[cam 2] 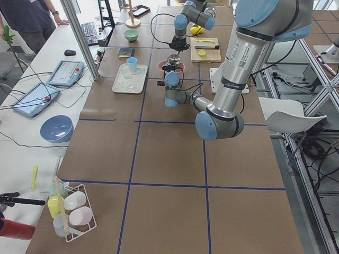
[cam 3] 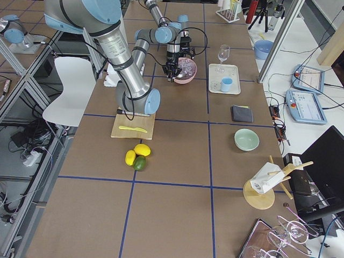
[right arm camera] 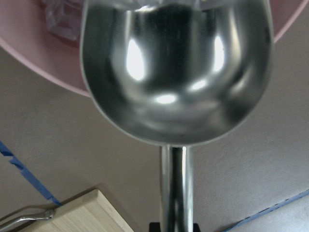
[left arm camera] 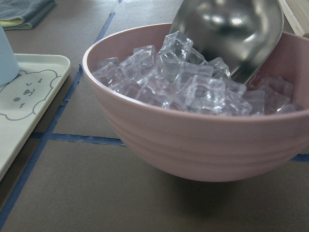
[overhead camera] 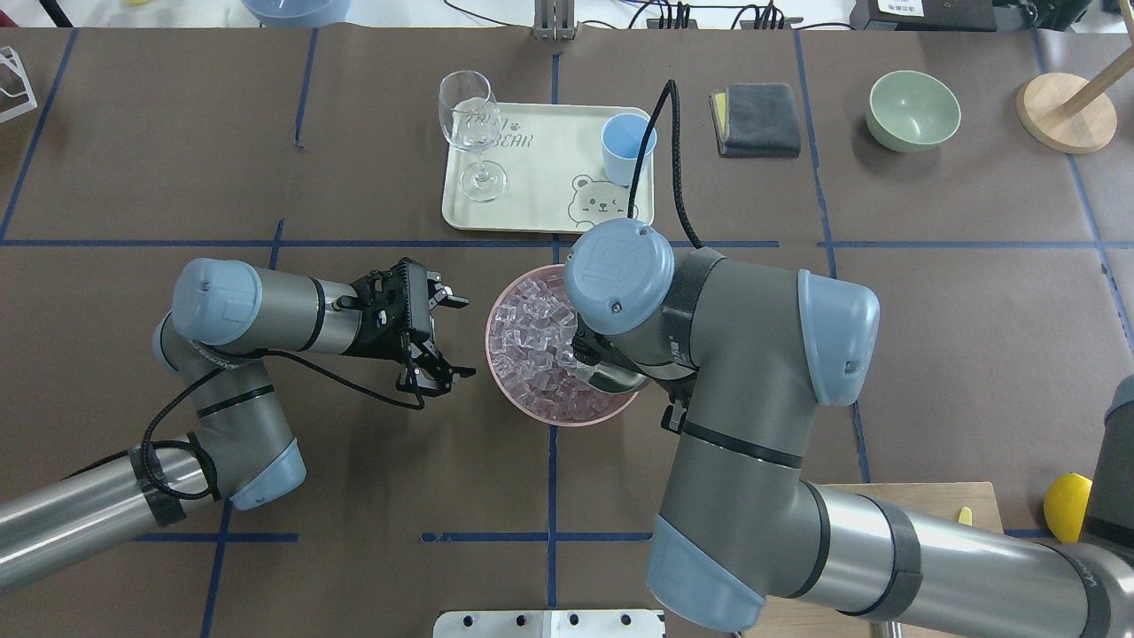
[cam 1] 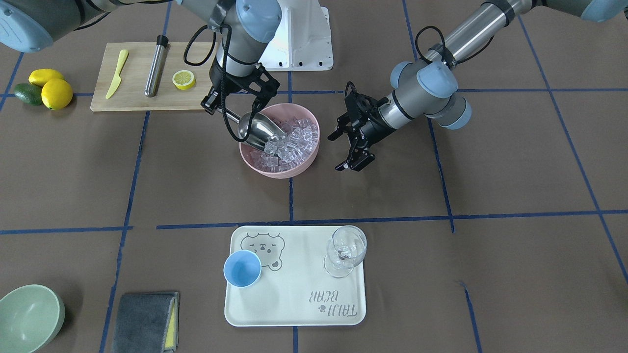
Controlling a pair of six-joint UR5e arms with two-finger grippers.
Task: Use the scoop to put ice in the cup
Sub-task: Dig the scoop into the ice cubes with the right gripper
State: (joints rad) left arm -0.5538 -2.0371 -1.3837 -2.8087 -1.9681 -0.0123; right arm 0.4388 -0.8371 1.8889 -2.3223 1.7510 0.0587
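Observation:
The ice fills a pink bowl at the table's middle. My right gripper is shut on the thin handle of the steel scoop, whose tilted trough dips into the ice at the bowl's edge. The right wrist view shows the scoop from behind. My left gripper is open and empty just beside the bowl, apart from it; its camera sees the ice and the scoop. The light-blue cup stands upright and empty on a cream tray.
A clear wine glass stands on the same tray. A cutting board holds a yellow knife, a steel cylinder and a lemon half. Lemons and an avocado, a green bowl and a grey cloth lie at the edges.

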